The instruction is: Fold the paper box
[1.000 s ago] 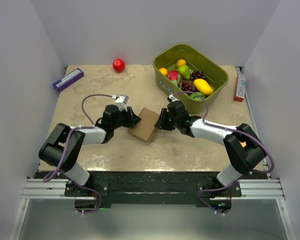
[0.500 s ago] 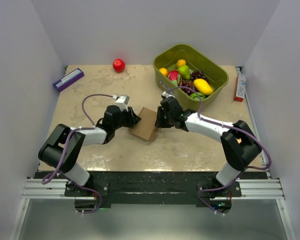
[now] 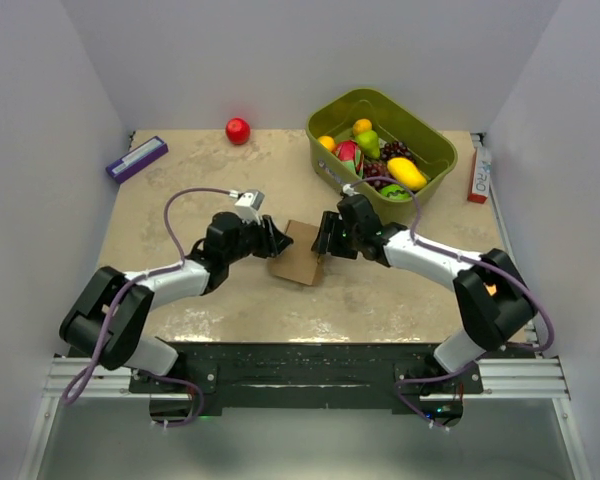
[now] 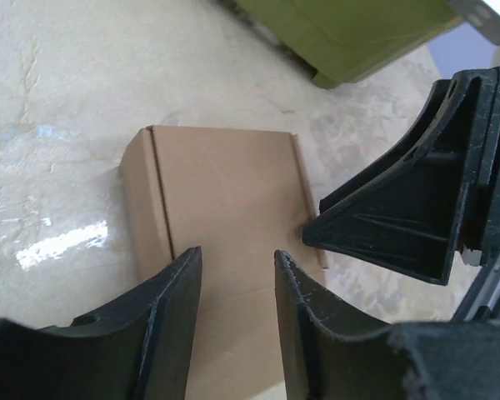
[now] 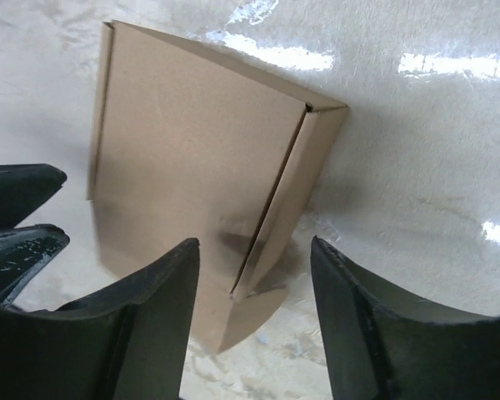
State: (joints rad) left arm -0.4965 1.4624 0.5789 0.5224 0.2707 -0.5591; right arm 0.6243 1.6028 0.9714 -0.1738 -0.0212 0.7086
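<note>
A brown paper box [image 3: 296,256] lies flat near the middle of the bench [image 3: 180,190], with a side flap [image 5: 290,187] raised along one edge. The left hand [image 3: 276,243] reaches in from the left, its fingers [image 4: 171,321] a narrow gap apart over the cardboard, gripping nothing. The right hand [image 3: 323,243] faces it from the right, fingers [image 5: 162,312] spread wider, with the flap's end in the gap.

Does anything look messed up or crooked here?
The cardboard box sits crooked on the table, and one side flap gapes open instead of lying flat. Nothing is spilled; most of the fruit is inside the green bin.
</note>
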